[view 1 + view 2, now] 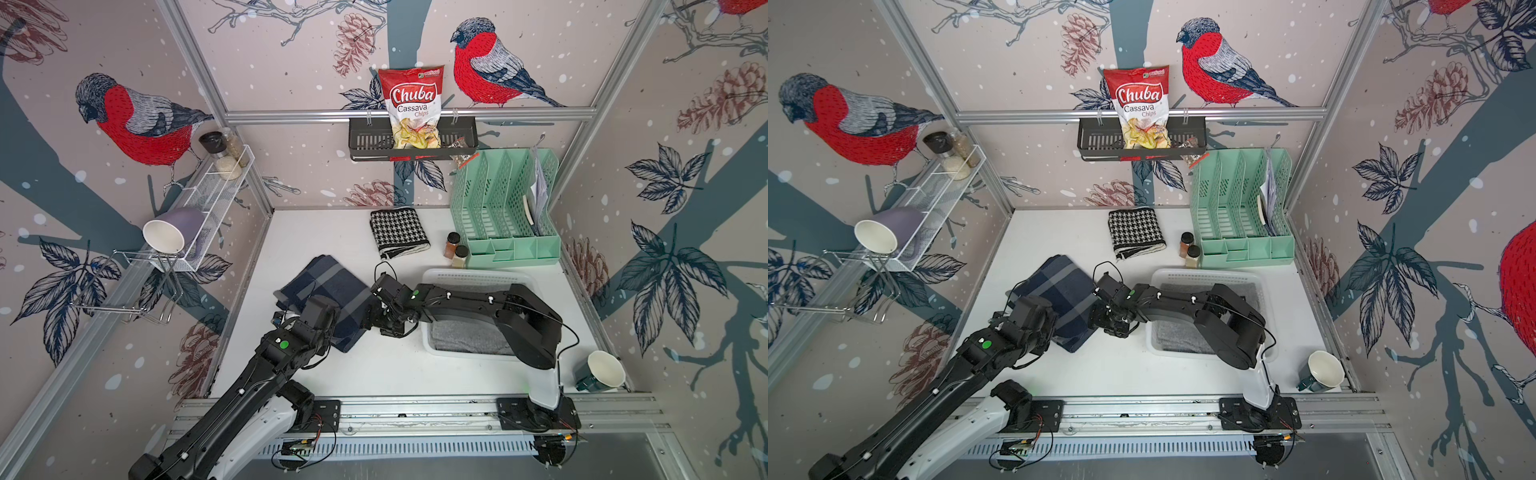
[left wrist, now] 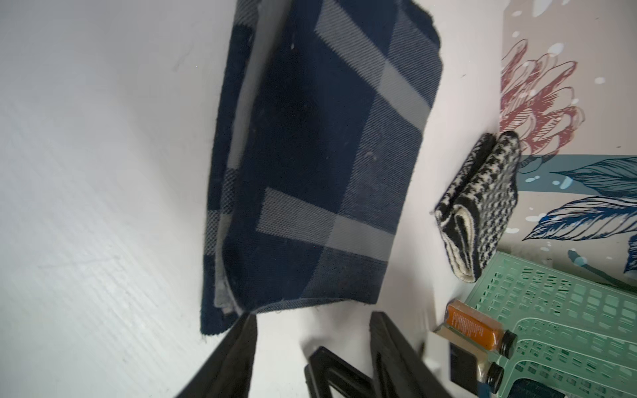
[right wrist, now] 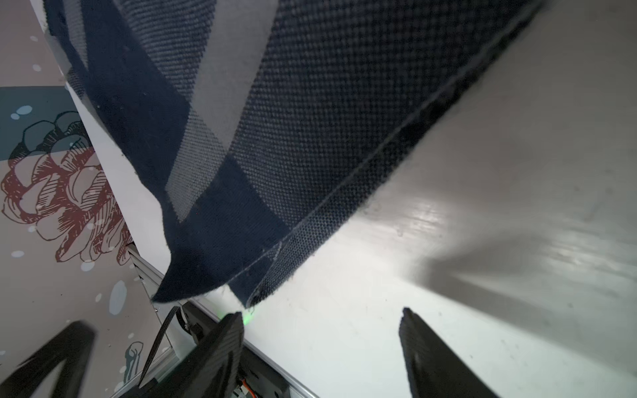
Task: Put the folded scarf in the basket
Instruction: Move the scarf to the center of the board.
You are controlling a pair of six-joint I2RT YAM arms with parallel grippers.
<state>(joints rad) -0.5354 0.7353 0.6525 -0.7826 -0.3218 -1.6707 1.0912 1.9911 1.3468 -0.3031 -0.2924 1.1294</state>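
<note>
The left hand [image 2: 312, 318] is held partly open and empty, its tips at the near edge of the folded scarf [image 1: 328, 286], which is laid flat on the surface [image 1: 374, 374] between both hands. The right hand [image 3: 322, 313] is spread wide and empty, with the scarf's corner just ahead. The basket [image 1: 478, 274] is seen behind it, under the arm.

The left arm [image 1: 249, 386] slants up to the near corner of the folded navy-and-grey checked woven scarf [image 1: 332, 282], its wrist bent down over the cloth. The left gripper [image 2: 313, 315] has its black jaws parted with nothing between them, tips just short of the scarf's edge. The right arm [image 1: 469, 301] lies low, stretched sideways to the scarf's right edge, and the right gripper [image 3: 320, 313] stands wide and empty, tips just off a scarf corner.
</note>
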